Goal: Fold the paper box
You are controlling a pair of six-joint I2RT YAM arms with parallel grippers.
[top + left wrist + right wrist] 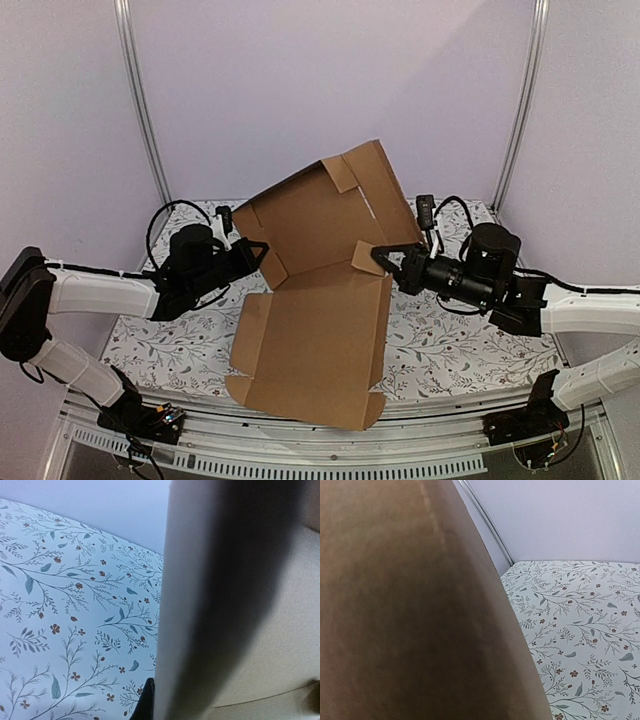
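Observation:
The paper box is a brown cardboard sheet. Its front panel hangs over the table and its back panel stands tilted up, with small flaps sticking out at the fold. My left gripper is shut on the sheet's left edge at the fold. My right gripper is shut on the small flap at the right end of the fold. In the left wrist view the cardboard fills the right half, with one black finger pressed against its edge. In the right wrist view the cardboard hides the fingers.
The table wears a floral cloth, which shows on both sides of the sheet. Two metal frame posts rise at the back corners before a plain wall. The sheet's near flaps reach the table's front rail.

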